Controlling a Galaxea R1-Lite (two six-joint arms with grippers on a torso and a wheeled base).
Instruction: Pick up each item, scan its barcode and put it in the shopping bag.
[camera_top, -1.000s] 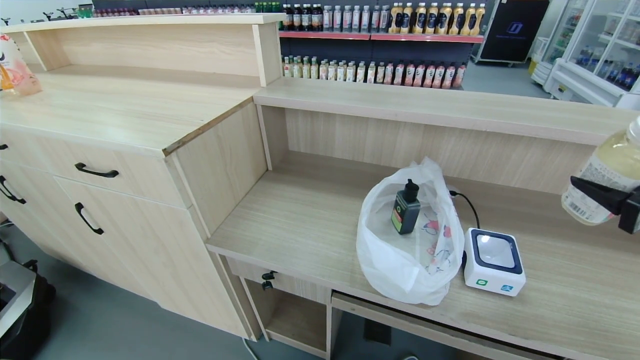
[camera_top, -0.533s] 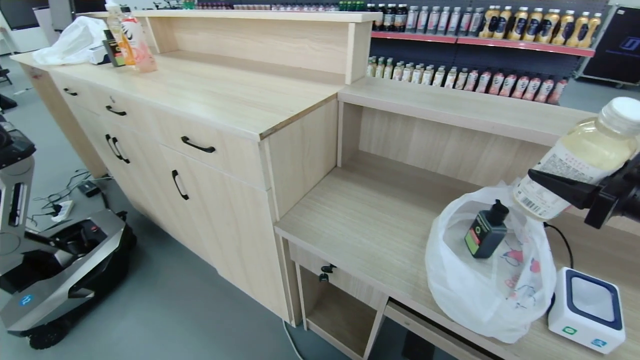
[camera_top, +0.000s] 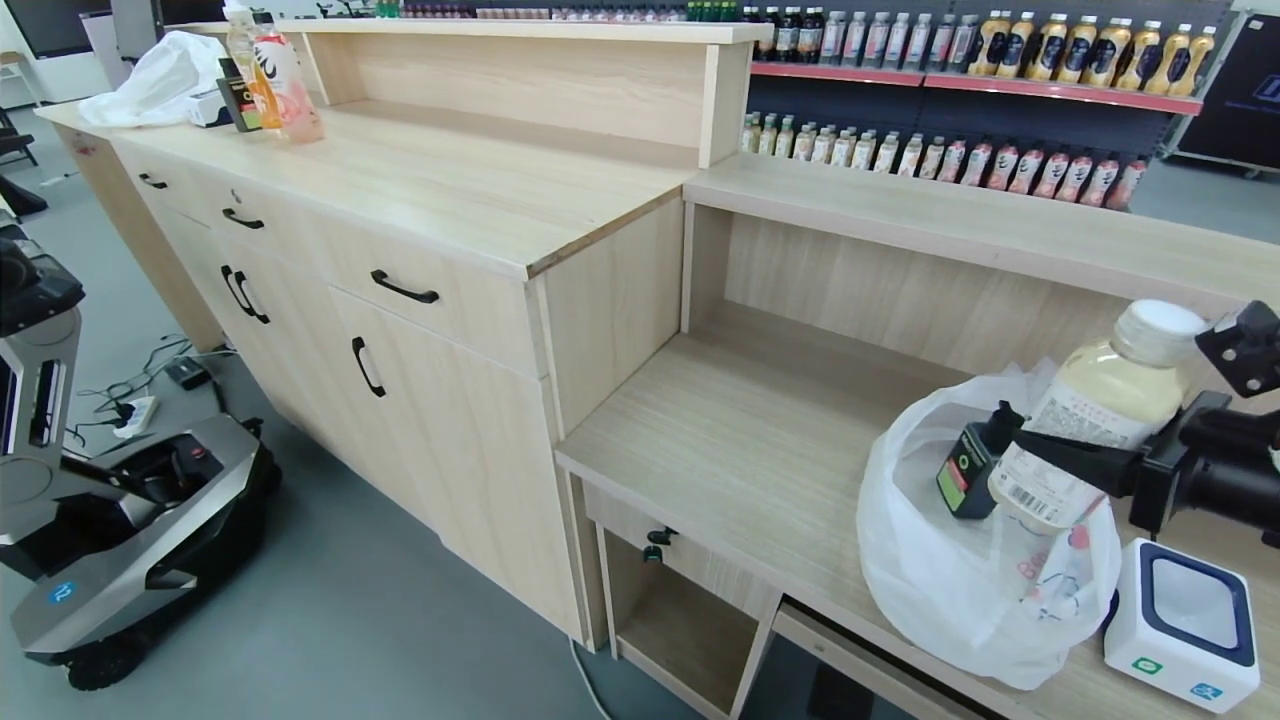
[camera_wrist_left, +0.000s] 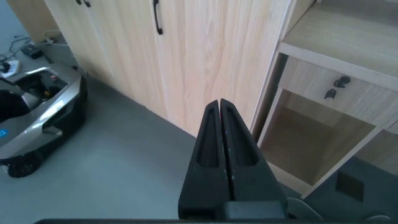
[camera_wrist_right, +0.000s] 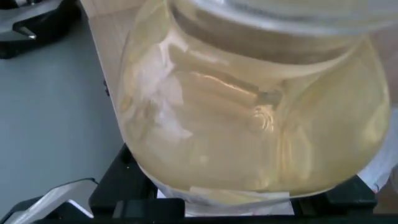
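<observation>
So that it can presumably drop in, the white-capped pale-yellow drink bottle (camera_top: 1100, 410) hangs tilted at the mouth of the white plastic shopping bag (camera_top: 960, 590), clamped in the right end effector (camera_top: 1070, 462); the left end effector (camera_wrist_left: 219, 109) is closed, empty.

- Right gripper (camera_top: 1050, 452): matte black. The finger in sight is a long wedge, broad at its root and narrowing to a blunt tip at the mouth of the shopping bag (camera_top: 960, 600).
- On the side of the finger away from the shopping bag, a boxy black block joins a thick, rounded black wrist with a slight sheen.
- Above that wrist, farther from the shopping bag, sits an angular black bracket.
- Left gripper (camera_wrist_left: 219, 109): also black. It has two long tapered fingers with shallow recessed panels, a thin seam between them, and a wide base.
</observation>
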